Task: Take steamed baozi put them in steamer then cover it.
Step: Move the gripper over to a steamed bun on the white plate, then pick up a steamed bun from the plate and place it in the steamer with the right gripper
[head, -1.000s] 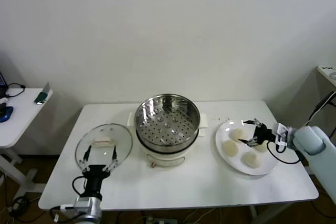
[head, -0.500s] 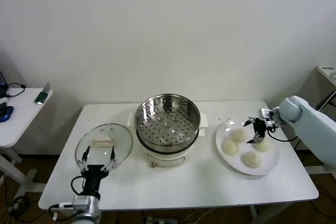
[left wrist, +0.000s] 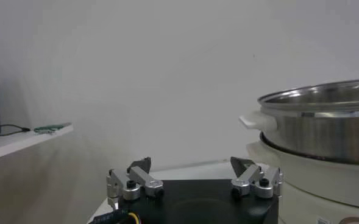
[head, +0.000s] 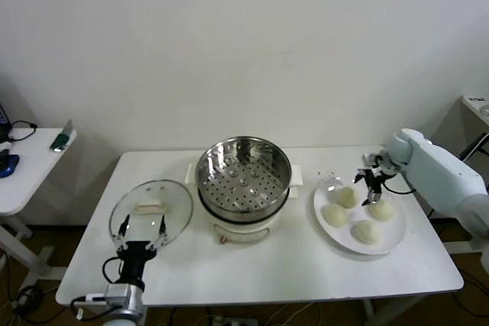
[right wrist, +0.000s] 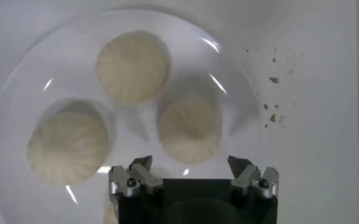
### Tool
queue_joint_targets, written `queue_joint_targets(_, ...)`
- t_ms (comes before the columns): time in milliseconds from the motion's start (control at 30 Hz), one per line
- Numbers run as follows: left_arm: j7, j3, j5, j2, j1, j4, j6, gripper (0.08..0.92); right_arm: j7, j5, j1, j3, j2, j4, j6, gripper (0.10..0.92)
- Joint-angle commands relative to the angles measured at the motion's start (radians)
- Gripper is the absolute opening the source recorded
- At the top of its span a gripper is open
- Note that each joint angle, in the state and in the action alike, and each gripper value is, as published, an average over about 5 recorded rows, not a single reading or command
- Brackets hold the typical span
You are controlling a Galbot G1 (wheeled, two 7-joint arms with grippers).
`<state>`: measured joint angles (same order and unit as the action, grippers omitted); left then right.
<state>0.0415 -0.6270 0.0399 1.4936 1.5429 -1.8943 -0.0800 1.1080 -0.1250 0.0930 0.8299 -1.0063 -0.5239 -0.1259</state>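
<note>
Poised over the plate [head: 397,233] near the table's right edge, right gripper [head: 373,184] spread wide above the rear buns [head: 346,197], nothing held.

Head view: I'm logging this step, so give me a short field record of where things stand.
baozi: four on plate, e.g.
steamer: empty, uncovered
cover: flat on table, left of steamer
right end effector: open, above the baozi
left end effector: open, parked by the cover
</note>
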Motion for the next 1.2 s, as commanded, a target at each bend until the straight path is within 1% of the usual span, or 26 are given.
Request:
queue_joint_targets(33, 0.0, 0.0, -0.002, 0.0, -0.001, 0.006, 0.0, 0.823, 0.004, -0.02, 0.026, 0.03, -0.096, 0.106, -0.017, 0.823)
queue_joint_targets(400, 0.0, 0.0, 0.0, -0.001, -0.006, 0.015, 0.0, 0.823, 0.016, -0.029, 0.013, 0.032, -0.124, 0.144, -0.034, 0.815)
queue_joint_targets(600, 0.0, 0.002, 0.002, 0.002, -0.004, 0.015, -0.001, 0.823, 0.023, -0.031, 0.017, 0.028, -0.124, 0.151, -0.042, 0.717)
queue_joint_targets(733, 0.0, 0.003, 0.004, 0.006, 0.0, 0.014, -0.002, 0.823, 0.027, -0.031, 0.023, 0.027, -0.117, 0.146, -0.048, 0.686)
queue_joint_targets(867, 0.001, 0.002, 0.005, 0.008, 0.006, 0.013, -0.005, 0.823, 0.034, -0.028, 0.032, 0.023, -0.098, 0.113, -0.05, 0.679)
queue_joint_targets(1000, 0.0, 0.001, 0.005, 0.008, 0.016, 0.009, -0.007, 0.823, 0.05, -0.01, 0.078, 0.053, -0.065, 0.047, -0.064, 0.681)
queue_joint_targets(1200, -0.001, 0.003, 0.007, 0.007, 0.028, -0.005, -0.005, 0.823, 0.087, 0.066, 0.24, 0.168, -0.063, -0.028, -0.152, 0.687)
